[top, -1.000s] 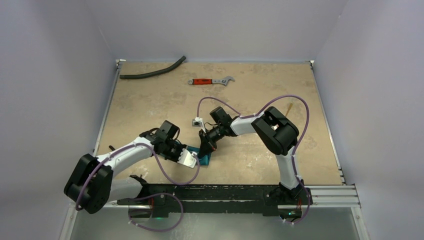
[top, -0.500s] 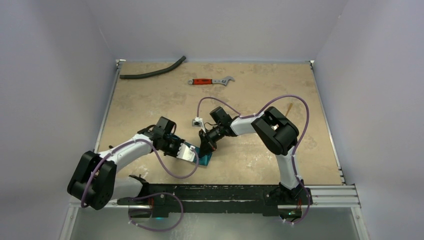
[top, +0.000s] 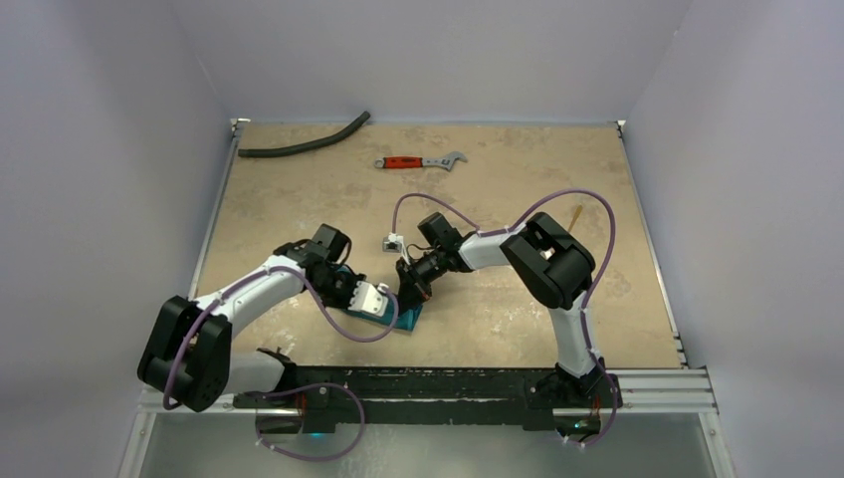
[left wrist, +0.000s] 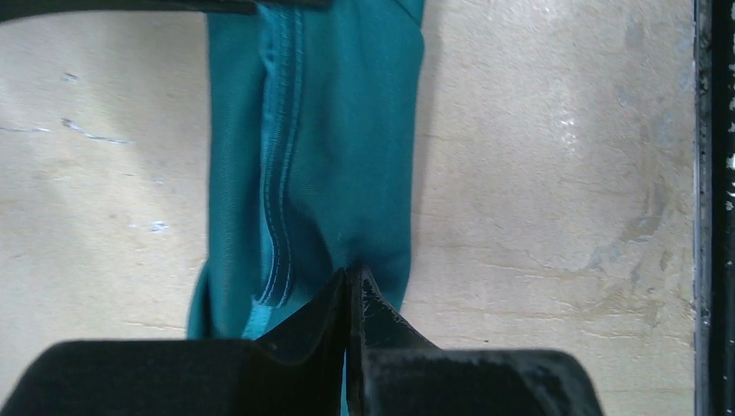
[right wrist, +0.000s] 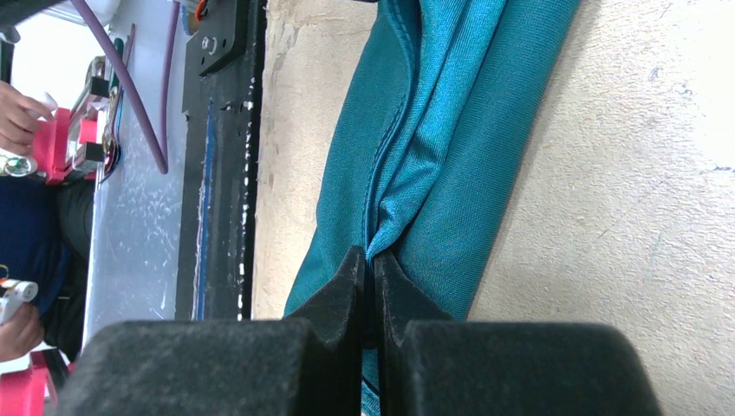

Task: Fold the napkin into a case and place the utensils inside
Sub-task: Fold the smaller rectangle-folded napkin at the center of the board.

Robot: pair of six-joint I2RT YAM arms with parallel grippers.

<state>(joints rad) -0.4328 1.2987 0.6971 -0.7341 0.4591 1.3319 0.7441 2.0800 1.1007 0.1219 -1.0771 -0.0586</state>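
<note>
On the tan tabletop [top: 518, 189], left gripper [left wrist: 348, 277] and right gripper [right wrist: 373, 257] clamp the soft teal-green cloth napkin [left wrist: 347, 130]; uneven pulling could undo its folds.

Left of napkin [top: 408, 319]: blocked by the left gripper [left wrist: 348, 277], pinched onto the cloth, with its arm and a purple cable [top: 348, 334] looping behind.
Far side of napkin: blocked by the right gripper [right wrist: 373, 258], clamped on the cloth.
Near side of napkin: narrow bare strip, then the black rail [top: 448, 383].
Right of napkin: bare table [top: 498, 299], passable.
Far beyond napkin: open; wrench [top: 420, 161] and hose [top: 304, 142] lie well apart, by the back wall.
</note>
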